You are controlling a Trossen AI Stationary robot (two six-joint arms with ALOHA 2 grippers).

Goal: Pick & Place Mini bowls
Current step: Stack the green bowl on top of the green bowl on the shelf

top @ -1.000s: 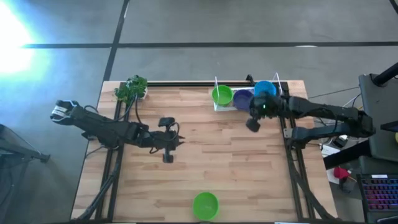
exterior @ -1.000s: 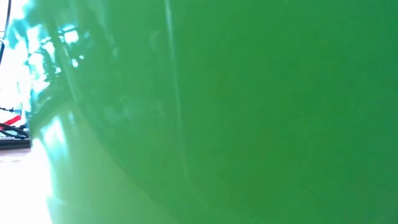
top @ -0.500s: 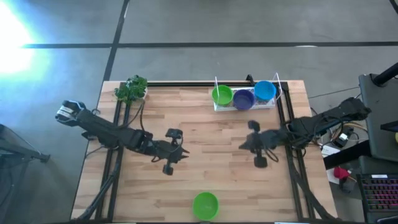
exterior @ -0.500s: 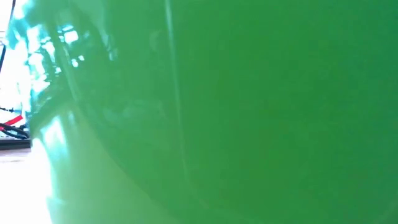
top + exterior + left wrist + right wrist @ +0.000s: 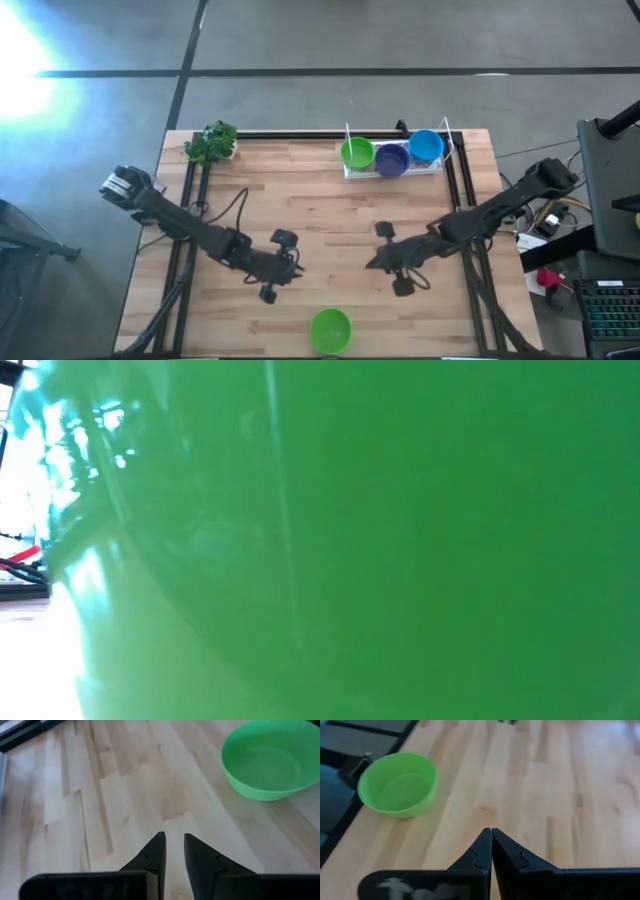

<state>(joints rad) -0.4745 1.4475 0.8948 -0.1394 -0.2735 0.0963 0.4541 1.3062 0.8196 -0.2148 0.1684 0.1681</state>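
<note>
One bright green mini bowl (image 5: 330, 328) stands upright on its base by the table's near edge; it shows too in the left wrist view (image 5: 270, 760) and the right wrist view (image 5: 397, 782), and its wall fills the low view (image 5: 400, 540). Three more bowls, green (image 5: 357, 153), purple (image 5: 390, 159) and blue (image 5: 426, 145), sit in a clear tray (image 5: 396, 171) at the far edge. My left gripper (image 5: 268, 292) (image 5: 173, 840) hovers left of the near bowl, open by a narrow gap. My right gripper (image 5: 402, 287) (image 5: 491, 832) hovers right of it, shut and empty.
A leafy green toy plant (image 5: 211, 143) stands at the far left corner. Bare wooden table (image 5: 330, 215) lies between the tray and the two grippers. Dark frame rails run along the table's left and right sides.
My right gripper has left the tray by the blue bowl and swung toward the near edge and leftward, ending right of the lone green bowl. My left gripper has moved toward the near edge as well. No bowl has moved.
</note>
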